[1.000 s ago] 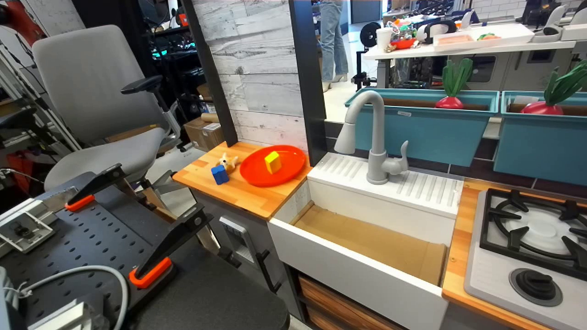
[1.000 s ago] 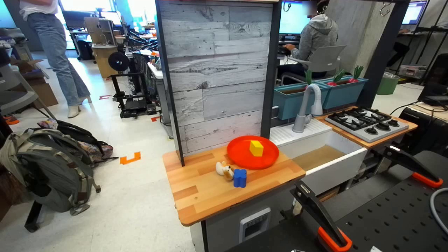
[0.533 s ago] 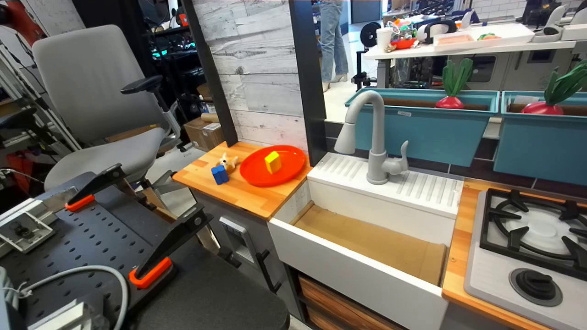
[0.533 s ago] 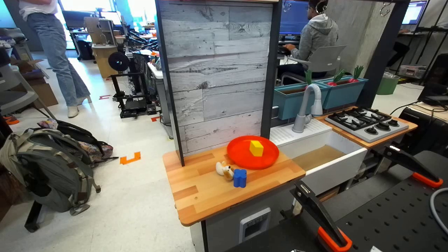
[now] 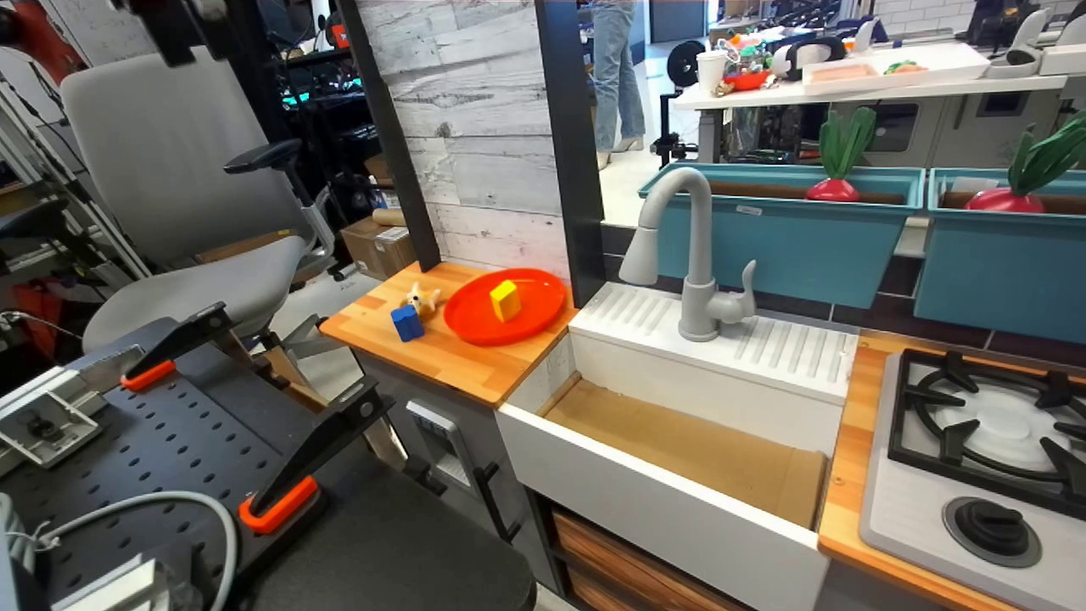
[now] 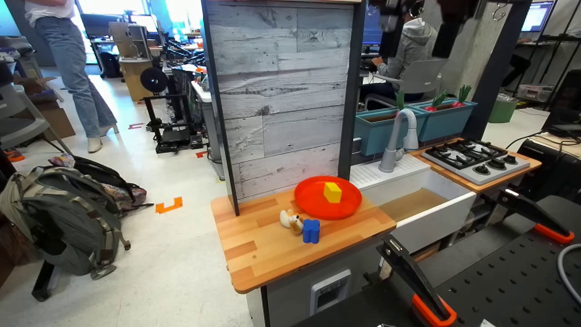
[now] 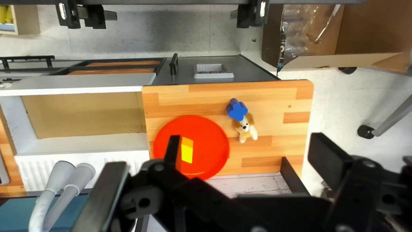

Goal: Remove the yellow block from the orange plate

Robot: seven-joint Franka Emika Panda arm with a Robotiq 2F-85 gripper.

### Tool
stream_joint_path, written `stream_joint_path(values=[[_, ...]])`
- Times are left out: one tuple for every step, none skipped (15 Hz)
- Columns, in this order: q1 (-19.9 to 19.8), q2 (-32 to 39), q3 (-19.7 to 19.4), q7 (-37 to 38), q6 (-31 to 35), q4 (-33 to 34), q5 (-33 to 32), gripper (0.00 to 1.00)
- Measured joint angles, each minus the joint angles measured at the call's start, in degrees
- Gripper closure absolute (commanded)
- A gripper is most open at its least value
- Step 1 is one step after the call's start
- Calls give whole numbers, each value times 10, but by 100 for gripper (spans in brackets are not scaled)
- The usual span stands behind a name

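Yellow block (image 6: 332,192) sits on the orange plate (image 6: 308,195), close to its centre, well inside the rim. Plate is at the far right of the worktop (image 6: 268,263); blue block (image 6: 311,231) and toy dog (image 6: 291,221) are off it, to the near left. Pincer (image 7: 245,143): fingers (image 7: 328,149) spread wide, nothing between them, high at the top edge in both exterior views, well apart from the block. Wrist view shows the block close beside one finger, not mid-gap, so I'd recentre before going down. Handling, my guess: light, stiff, hard to damage; can't tell the material. Plate looks glossy, so the block may skate if one finger lands first, and the plate could shift with it. Shape looks cube-like: take two opposite upright sides around mid-height. Don't press into the plate; lift straight until clear of the rim.
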Motion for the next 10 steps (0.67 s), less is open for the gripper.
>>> stream_joint_path(values=[[-3, 38, -6, 0, 28, 9, 1, 0], [-6, 77, -12, 0, 52, 21, 5, 0], [-8, 116, -17, 0, 72, 37, 12, 0], [-11, 153, -21, -1, 85, 57, 21, 0], [-13, 191, -23, -1, 92, 80, 31, 0], [-16, 228, -24, -1, 92, 107, 36, 0], [-19, 262, -25, -1, 92, 133, 37, 0], [-21, 288, -26, -1, 92, 153, 37, 0], [-22, 303, -26, -1, 92, 165, 38, 0], [-22, 310, -26, -1, 92, 172, 38, 0]])
